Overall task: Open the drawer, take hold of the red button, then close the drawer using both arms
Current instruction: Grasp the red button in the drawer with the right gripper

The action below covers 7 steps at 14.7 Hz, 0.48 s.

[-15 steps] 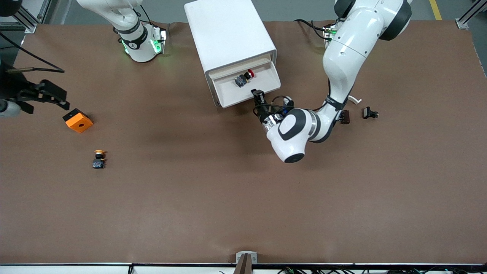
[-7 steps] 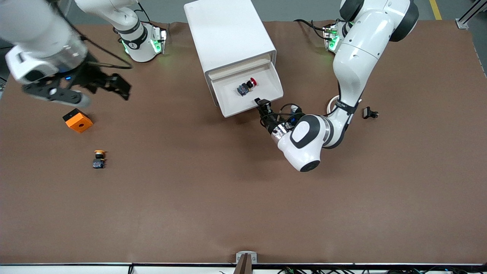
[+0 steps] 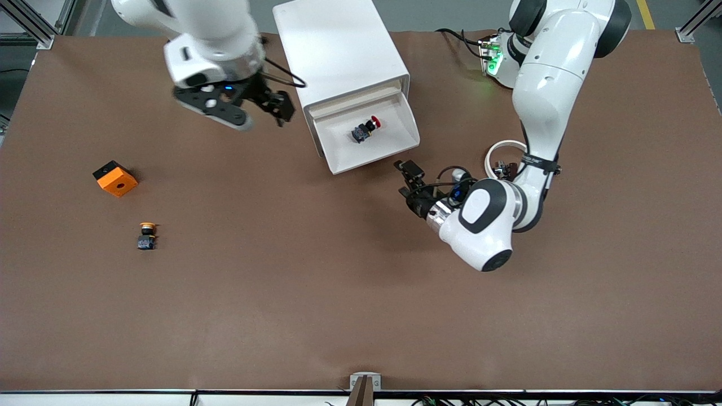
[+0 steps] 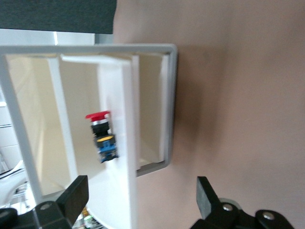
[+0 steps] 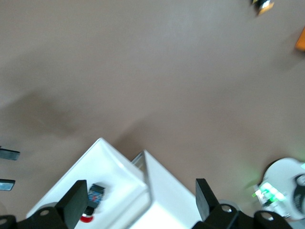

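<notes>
The button lies on its side in the drawer, which stands pulled out of the white cabinet. The left gripper sits low, just in front of the drawer, its fingers spread wide and empty. The right gripper hangs over the desk beside the cabinet, toward the right arm's end, fingers wide apart, holding nothing.

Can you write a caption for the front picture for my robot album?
Red button waits in the open drawer while two open grippers, left and right, hover nearby.
</notes>
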{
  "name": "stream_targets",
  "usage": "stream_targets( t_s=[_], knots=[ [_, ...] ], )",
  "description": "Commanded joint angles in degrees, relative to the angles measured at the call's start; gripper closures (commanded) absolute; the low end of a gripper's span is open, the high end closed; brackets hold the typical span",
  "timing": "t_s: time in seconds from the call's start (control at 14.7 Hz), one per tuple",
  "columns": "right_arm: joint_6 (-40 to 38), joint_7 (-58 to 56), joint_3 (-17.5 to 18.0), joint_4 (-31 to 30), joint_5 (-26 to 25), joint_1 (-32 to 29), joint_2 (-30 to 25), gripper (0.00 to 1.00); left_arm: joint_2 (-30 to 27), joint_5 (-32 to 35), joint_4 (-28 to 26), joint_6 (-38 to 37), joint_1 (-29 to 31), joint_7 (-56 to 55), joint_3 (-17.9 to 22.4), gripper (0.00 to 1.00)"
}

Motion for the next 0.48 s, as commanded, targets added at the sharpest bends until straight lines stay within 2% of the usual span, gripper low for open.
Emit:
stream_targets(
  t_s=[0.0, 0.14, 0.27, 0.41],
  knots=[
    [6.7, 8.7, -0.8, -5.0, 0.4, 5.3, 0.7, 0.00, -2.1, 8.7, 1.5, -0.7, -0.2, 0.5, 0.9, 0.00],
    [12.3, 15.7, -0.8, -8.2, 1.3, 8.5, 1.4, 0.00, -4.4, 17.1, 1.9, -0.7, -0.2, 4.4, 0.6, 0.00],
    [16.4, 20.2, -0.8, -9.6, 1.8, 11.2, 3.5, 0.00, -7.0, 21.7, 1.9, -0.9, -0.2, 14.0, 1.0, 0.00],
    [19.9, 23.2, -0.8, -10.5, 1.8, 12.8, 5.9, 0.00, -8.0, 26.2, 1.9, -0.9, 1.2, 17.9, 0.8, 0.00]
  ],
)
